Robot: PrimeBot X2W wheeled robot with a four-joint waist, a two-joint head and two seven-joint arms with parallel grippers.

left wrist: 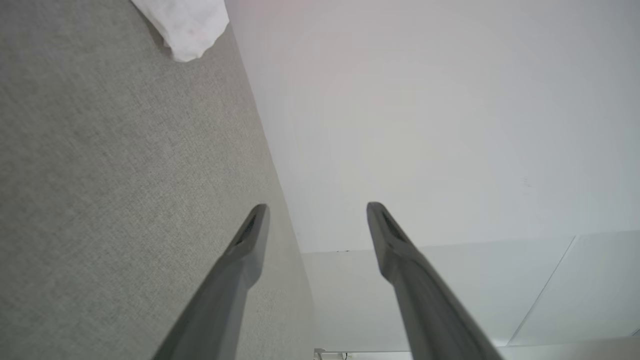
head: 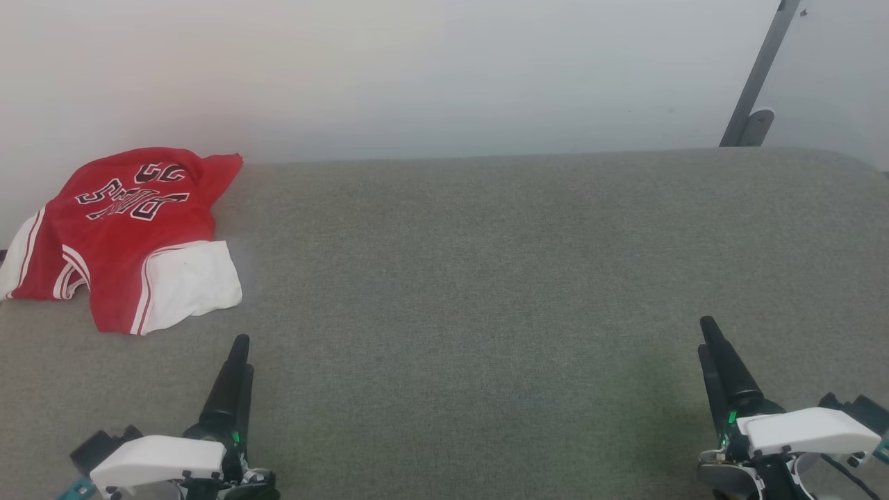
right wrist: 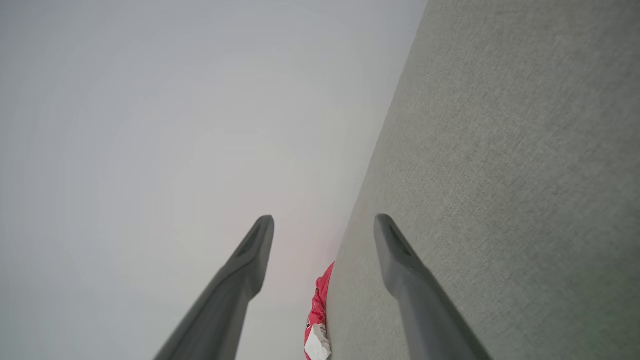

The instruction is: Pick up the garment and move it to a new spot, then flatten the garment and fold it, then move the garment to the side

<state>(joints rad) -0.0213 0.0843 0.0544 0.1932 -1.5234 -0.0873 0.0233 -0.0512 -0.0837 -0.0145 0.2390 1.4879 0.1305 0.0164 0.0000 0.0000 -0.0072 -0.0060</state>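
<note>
- Left gripper [head: 238, 347]: at the near left, low over the grey fabric surface [head: 486, 278], fingers pointing away from the robot. In the left wrist view the 2 dark fingers stand well apart with nothing between them. It is spread wide and empty.
- Right gripper [head: 710, 330]: at the near right, posed the same way. In the right wrist view its 2 fingers are likewise parted with nothing held. It is spread wide and empty.
- Contact: neither gripper touches the garment [head: 132, 229]. The left one is the nearer, just short of the garment's near hem; the right one is well apart from it, across the full width of the surface.
- Work area: the middle and right of the grey surface lie between the grippers and the far edge.
- Location of the garment: far left of the surface, its far edge at the white wall [head: 417, 69], its left sleeve at the left border of the head view.
- Condition of the garment: a red jersey in a loose, rumpled heap, neither flat nor squarely folded. The chest faces up, with the black, white-outlined letters and number reading upside down from the robot's side. 1 white sleeve with stripe trim lies turned out at the near right of the heap; a 2nd white, striped part shows at its left. Creases run across the red body.
- Progress, as a judgement: no stage reads as done. The pick-up and move, the flattening and folding, and the final move aside are all outstanding.
- Far right: a grey metal strut [head: 757, 76] leans against the wall, clear of the work.
</note>
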